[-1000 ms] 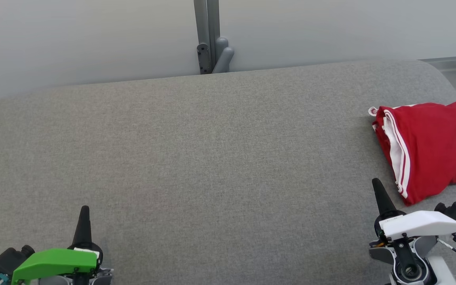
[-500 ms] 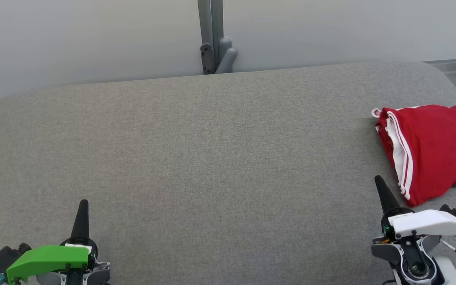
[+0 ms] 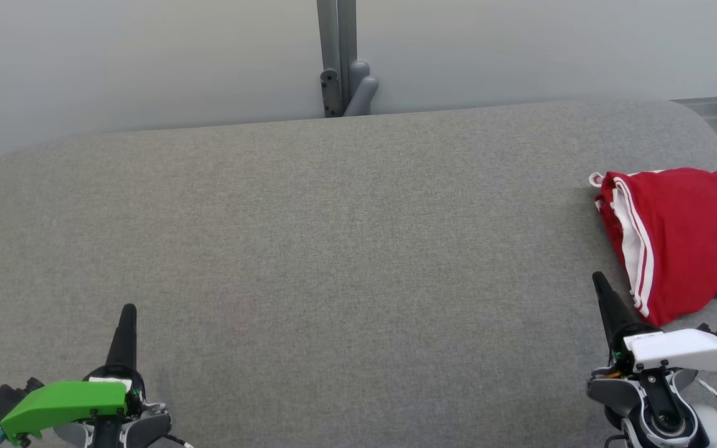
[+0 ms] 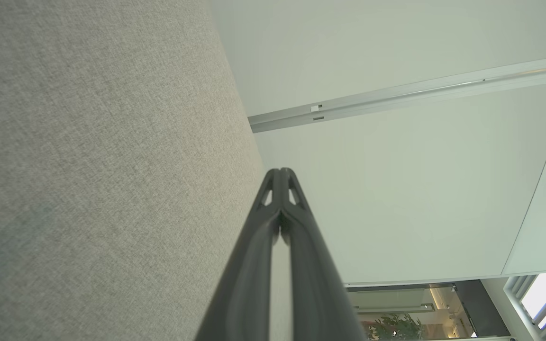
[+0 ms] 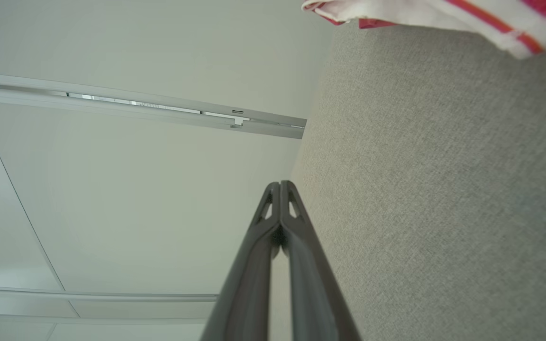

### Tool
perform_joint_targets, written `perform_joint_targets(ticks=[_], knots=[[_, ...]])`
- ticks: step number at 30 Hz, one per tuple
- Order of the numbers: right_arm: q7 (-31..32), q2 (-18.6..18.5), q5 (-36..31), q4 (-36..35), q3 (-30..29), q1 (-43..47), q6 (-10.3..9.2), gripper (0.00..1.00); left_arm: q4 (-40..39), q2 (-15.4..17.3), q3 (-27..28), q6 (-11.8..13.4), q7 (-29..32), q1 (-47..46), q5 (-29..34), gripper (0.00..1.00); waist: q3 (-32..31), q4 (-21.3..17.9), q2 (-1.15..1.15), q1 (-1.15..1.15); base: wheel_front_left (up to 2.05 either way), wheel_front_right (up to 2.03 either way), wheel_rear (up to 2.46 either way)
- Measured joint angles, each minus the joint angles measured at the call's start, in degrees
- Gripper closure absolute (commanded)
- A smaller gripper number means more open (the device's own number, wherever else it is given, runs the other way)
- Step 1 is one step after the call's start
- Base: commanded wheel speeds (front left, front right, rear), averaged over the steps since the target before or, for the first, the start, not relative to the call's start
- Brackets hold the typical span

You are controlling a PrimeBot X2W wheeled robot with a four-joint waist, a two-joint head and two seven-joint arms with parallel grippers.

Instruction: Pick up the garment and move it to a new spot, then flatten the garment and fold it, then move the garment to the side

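Office-like test room with partition walls

A wide grey fabric-covered table with rounded corners (image 3: 333, 218) stands against pale frosted partition panels (image 3: 147, 56) joined by a grey metal post (image 3: 337, 50). In the left wrist view a silver aluminium rail (image 4: 443, 89) crosses the panels, and beyond them a leafy green plant (image 4: 396, 327) stands near a bright slatted window (image 4: 545, 293).

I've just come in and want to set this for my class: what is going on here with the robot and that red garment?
Nothing is being handled at this moment. The red garment, trimmed with white stripes, lies in a compact, seemingly folded bundle at the right side of the grey padded surface. The left gripper is shut and empty at the near left. The right gripper is also shut and empty, close to the garment's near edge but not touching it.
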Motion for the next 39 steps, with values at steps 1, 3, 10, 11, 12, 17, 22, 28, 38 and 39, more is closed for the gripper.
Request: perform_joint_targets(ticks=[1, 3, 10, 11, 12, 17, 22, 28, 38, 39], knots=[[0.1, 0.0, 0.4, -0.1, 0.0, 0.0, 0.0, 1.0, -0.1, 0.0, 0.0, -0.1, 0.1, -0.1, -0.5, 1.0, 0.0, 0.0, 0.0, 0.0, 0.0, 0.0, 0.0], [0.3, 0.0, 1.3, -0.3, -0.1, 0.0, 0.0, 1.0, -0.2, 0.0, 0.1, -0.2, 0.3, -0.2, -1.2, 1.0, 0.0, 0.1, 0.0, 0.0, 0.0, 0.0, 0.0], [1.1, 0.0, 4.5, -0.9, -0.4, 0.4, 0.0, 1.0, -0.6, 0.0, 0.4, -0.2, 1.1, -0.2, -4.2, 1.0, -0.1, 0.4, 0.0, 0.0, 0.0, 0.0, 0.0], [1.2, 0.0, 4.9, -1.0, -0.5, 0.5, 0.0, 1.0, -0.7, 0.1, 0.4, -0.2, 1.3, -0.3, -4.5, 1.0, -0.1, 0.5, 0.0, 0.0, 0.0, 0.0, 0.0], [1.3, 0.0, 5.3, -1.1, -0.5, 0.5, 0.0, 1.0, -0.7, 0.1, 0.5, -0.2, 1.3, -0.3, -4.9, 1.0, -0.1, 0.5, 0.0, 0.0, 0.0, 0.0, 0.0], [1.8, -0.1, 7.5, -1.5, -0.7, 0.6, 0.0, 1.0, -1.1, 0.1, 0.6, -0.3, 1.9, -0.3, -6.7, 1.0, -0.2, 0.7, 0.0, 0.0, 0.0, 0.0, 0.0], [2.3, -0.1, 9.6, -1.9, -1.0, 0.7, 0.0, 1.0, -1.4, 0.1, 0.8, -0.3, 2.5, -0.5, -8.6, 1.0, -0.2, 0.9, 0.0, 0.0, 0.0, 0.0, 0.0], [2.9, -0.1, 11.8, -2.4, -1.2, 0.9, 0.0, 1.0, -1.8, 0.1, 1.0, -0.5, 3.0, -0.8, -10.9, 1.0, -0.3, 1.2, 0.0, 0.0, 0.0, 0.0, 0.0], [3.0, -0.1, 12.0, -2.5, -1.3, 0.9, 0.0, 1.0, -1.8, 0.1, 1.0, -0.5, 3.0, -0.8, -11.0, 1.0, -0.3, 1.2, 0.0, 0.0, 0.0, 0.0, 0.0], [3.0, -0.1, 12.0, -2.5, -1.3, 0.9, 0.0, 1.0, -1.8, 0.1, 1.0, -0.5, 3.0, -0.8, -11.0, 1.0, -0.3, 1.2, 0.0, 0.0, 0.0, 0.0, 0.0]])
